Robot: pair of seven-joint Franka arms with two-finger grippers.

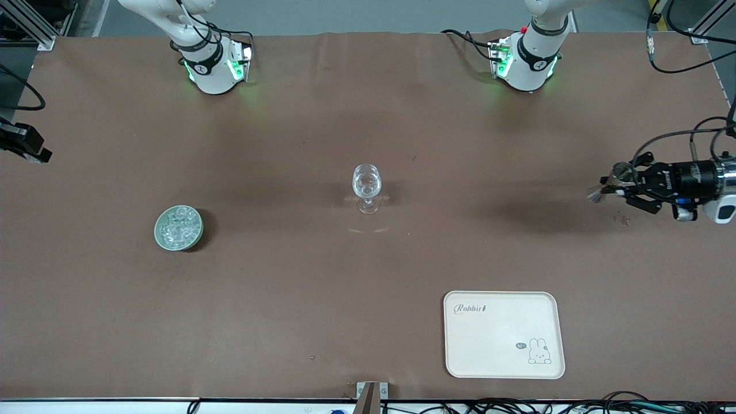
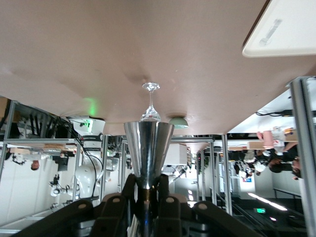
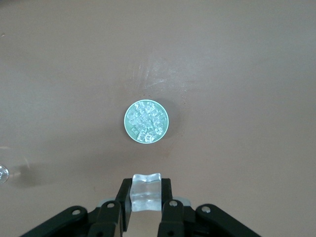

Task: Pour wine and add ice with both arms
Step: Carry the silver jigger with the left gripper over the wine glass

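A clear stemmed glass stands upright at the table's middle. A green bowl heaped with ice cubes sits toward the right arm's end. My left gripper hangs over the table's left arm end, shut on a shiny metal cone-shaped cup. In the left wrist view the cup sits between the fingers and points toward the glass. My right gripper is shut on one ice cube, high over the table near the bowl. It shows only partly at the front view's edge.
A cream tray with a rabbit drawing lies near the front edge, toward the left arm's end, and shows in the left wrist view. The two arm bases stand along the back. Brown tabletop surrounds the glass.
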